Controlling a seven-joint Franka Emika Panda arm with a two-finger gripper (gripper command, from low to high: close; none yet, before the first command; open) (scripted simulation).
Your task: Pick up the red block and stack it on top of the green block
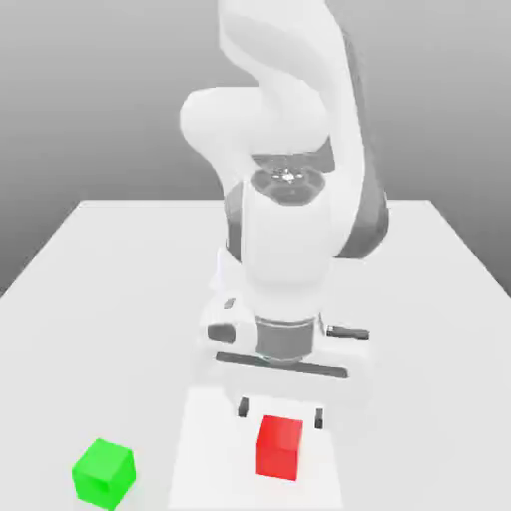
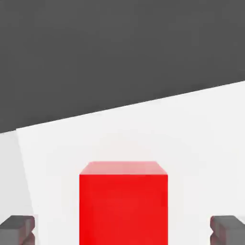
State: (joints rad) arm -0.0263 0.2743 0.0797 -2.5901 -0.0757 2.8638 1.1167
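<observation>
From my seat at the controls, I have the pincer [image 1: 281,412] pointing down toward the worktop [image 1: 399,349], its two fingers [image 2: 227,230] standing wide apart with nothing clamped between them. The red block [image 1: 279,449] is right by the fingertips, lined up with the opening. In the hand view I can see a clear gap on either side of it, so neither finger touches it. In the exterior view the block appears just below the fingertips; I cannot tell exactly how high they are above its top. It sits flat on a brighter white patch [image 1: 205,459] under the pincer, its sides roughly square to the fingers.

The green block [image 1: 104,474] is well apart from the pincer, off toward the exterior view's left. It rests on the worktop beside the bright patch, clear of it, turned at a different angle from the red one. Nothing is on its top face. The white arm [image 1: 289,230] rises above the pincer, folded at its joints.
</observation>
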